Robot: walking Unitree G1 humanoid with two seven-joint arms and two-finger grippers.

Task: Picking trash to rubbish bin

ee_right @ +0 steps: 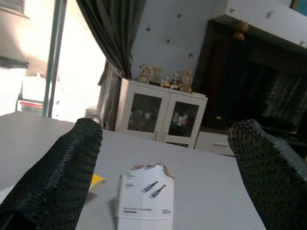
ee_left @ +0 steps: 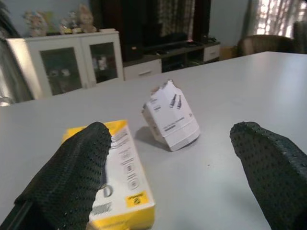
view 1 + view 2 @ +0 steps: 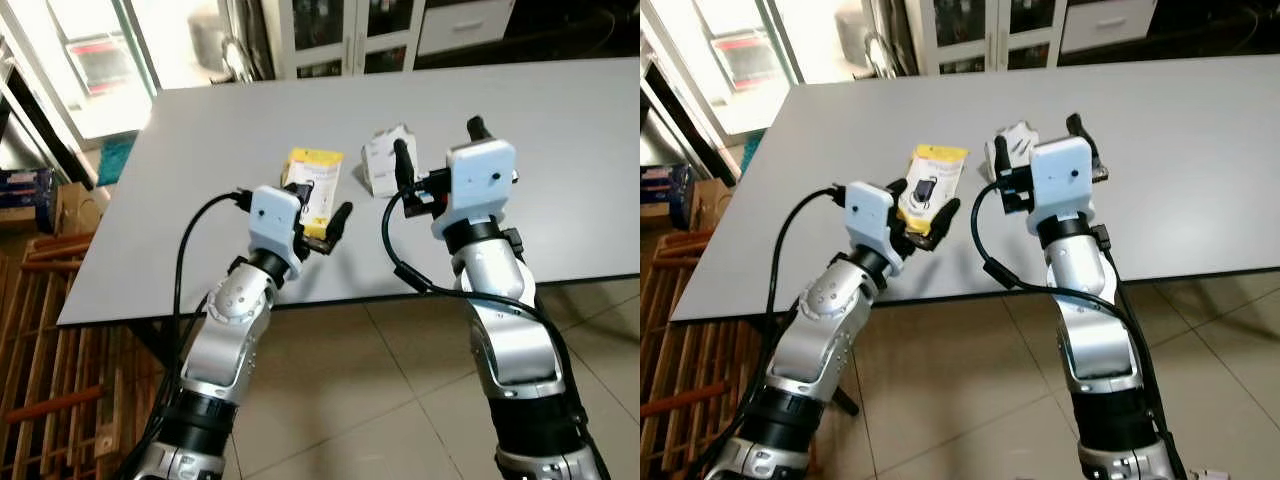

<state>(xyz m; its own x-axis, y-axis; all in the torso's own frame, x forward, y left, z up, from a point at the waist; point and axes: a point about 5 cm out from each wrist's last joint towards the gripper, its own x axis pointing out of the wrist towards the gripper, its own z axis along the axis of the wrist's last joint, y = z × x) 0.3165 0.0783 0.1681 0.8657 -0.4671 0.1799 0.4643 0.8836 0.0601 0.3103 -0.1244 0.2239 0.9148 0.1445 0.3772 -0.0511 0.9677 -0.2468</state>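
Observation:
A yellow box (image 3: 316,178) lies flat on the grey table (image 3: 200,150), and a torn white box (image 3: 384,162) stands just to its right. My left gripper (image 3: 318,210) is open at the yellow box's near end. In the left wrist view the yellow box (image 2: 122,177) sits inside the gap beside one finger (image 2: 72,177), with the white box (image 2: 170,117) farther ahead. My right gripper (image 3: 440,148) is open and empty, close to the white box. The right wrist view has the white box (image 1: 146,196) ahead, centred between the fingers and untouched.
The table's front edge (image 3: 330,295) runs just under both wrists, with tiled floor (image 3: 400,380) below. A wooden rack (image 3: 40,330) and a cardboard box (image 3: 75,205) stand to the left. White glass-door cabinets (image 3: 350,35) line the far wall.

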